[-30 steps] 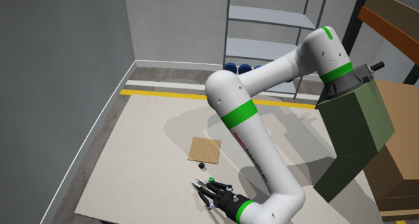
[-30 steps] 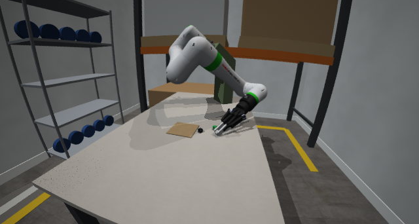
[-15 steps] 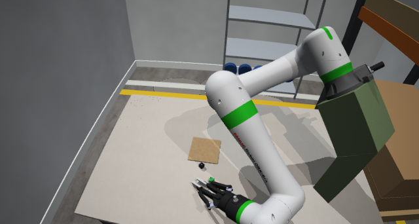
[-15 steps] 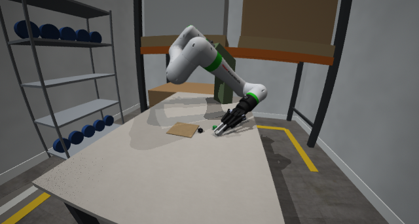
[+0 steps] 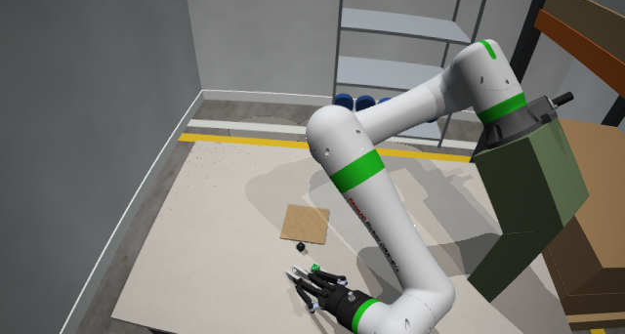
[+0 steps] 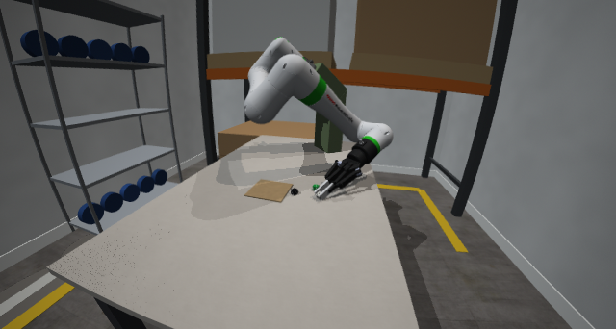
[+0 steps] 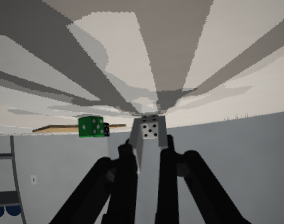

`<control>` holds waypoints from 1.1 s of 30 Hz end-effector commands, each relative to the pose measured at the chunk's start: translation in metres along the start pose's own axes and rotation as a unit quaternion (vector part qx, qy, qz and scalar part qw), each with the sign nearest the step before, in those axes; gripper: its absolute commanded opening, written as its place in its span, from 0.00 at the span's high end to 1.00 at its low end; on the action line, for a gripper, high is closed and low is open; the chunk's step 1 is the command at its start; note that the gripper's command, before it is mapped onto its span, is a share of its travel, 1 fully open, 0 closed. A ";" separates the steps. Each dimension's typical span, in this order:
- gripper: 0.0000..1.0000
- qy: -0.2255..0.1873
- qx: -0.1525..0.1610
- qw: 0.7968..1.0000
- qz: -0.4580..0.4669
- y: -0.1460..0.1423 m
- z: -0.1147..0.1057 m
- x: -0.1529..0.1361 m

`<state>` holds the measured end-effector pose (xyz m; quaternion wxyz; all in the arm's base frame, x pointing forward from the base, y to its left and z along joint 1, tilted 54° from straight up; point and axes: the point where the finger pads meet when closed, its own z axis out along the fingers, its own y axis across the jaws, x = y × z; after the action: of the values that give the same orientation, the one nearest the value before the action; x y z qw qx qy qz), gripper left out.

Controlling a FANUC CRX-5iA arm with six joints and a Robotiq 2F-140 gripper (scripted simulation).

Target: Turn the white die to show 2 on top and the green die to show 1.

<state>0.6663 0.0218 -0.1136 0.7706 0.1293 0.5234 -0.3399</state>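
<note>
While metallic fingertips grip pale, dotted cube die [image 7: 149, 130], hand [image 5: 296, 271] [image 6: 320, 194] [image 7: 150, 127] slants low; mat [image 5: 305, 224] [image 6: 269, 190] flat, square.

Mat [image 5: 305, 224] [image 6: 269, 190] [image 7: 55, 128], centre of the top view: tan, cardboard- or wood-like, matt. Tabletop [image 5: 195, 256] [image 6: 250, 252] [image 7: 233, 60]: pale, stone-like, faintly mottled, matt. Arm [image 5: 381, 217] [image 6: 284, 86], right of centre in the top view: smooth painted shell, soft sheen. Gripper [image 5: 314, 284] [image 6: 337, 175] [image 7: 150, 127]: dark plastic-like linkages, pale metallic-looking fingers. Floor [image 6: 505, 281], lower right of the exterior view: concrete-like, mottled.
</note>
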 end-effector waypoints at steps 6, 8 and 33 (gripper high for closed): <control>0.91 0.000 0.000 1.000 0.000 0.000 0.000 0.000; 0.91 0.000 0.000 1.000 0.000 0.000 0.000 0.000; 0.79 0.000 0.000 1.000 0.000 0.000 0.000 0.000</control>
<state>0.6663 0.0218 -0.1136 0.7706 0.1293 0.5234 -0.3399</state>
